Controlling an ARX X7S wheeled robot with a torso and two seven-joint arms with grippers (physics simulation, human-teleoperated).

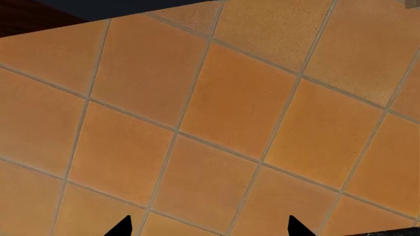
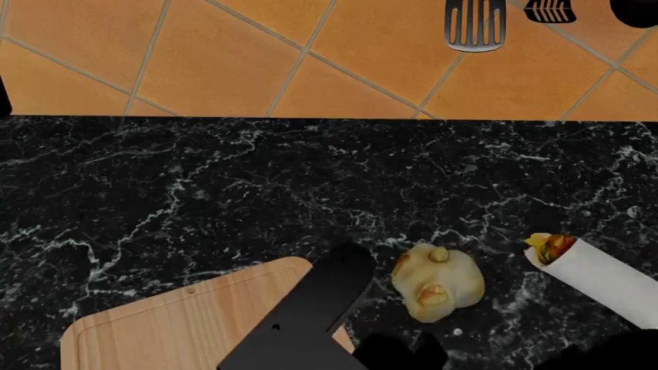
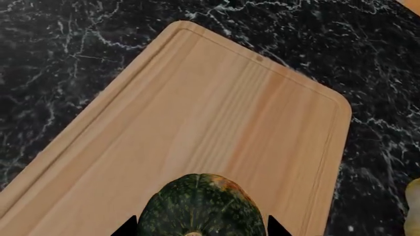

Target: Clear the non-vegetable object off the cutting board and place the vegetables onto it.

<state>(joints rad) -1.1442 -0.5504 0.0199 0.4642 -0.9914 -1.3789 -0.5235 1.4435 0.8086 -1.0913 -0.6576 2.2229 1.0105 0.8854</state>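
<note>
- Three views show one moment at a black marble counter (image 2: 206,193) veined in white, with an orange tiled wall (image 2: 257,54) behind it.
- Head view: the light-wood cutting board (image 2: 175,324) lies at the near left of the counter, partly hidden by a black arm link (image 2: 308,312) crossing its right end.
- Just right of that arm, off the board, the pale lumpy bulb (image 2: 437,281) with brownish nubs rests on the marble.
- Further right, also off the board, lies the white tortilla wrap (image 2: 602,277), its red, yellow and green filling facing the bulb.
- Two dark slotted utensils (image 2: 475,27) hang against the tiles at the upper right.
- Right wrist view: the right gripper (image 3: 196,231) sits over the board, its two black fingertips (image 3: 126,228) spread on either side of the dark green squash (image 3: 200,206); whether they touch it cannot be told.
- The squash appears low over the wood, inside the edge groove; whether it rests there cannot be told.
- Left wrist view: the left gripper (image 1: 206,230) faces only orange tiles, its fingertips wide apart with nothing between them.
- No brands, labels or readable writing appear on anything.
</note>
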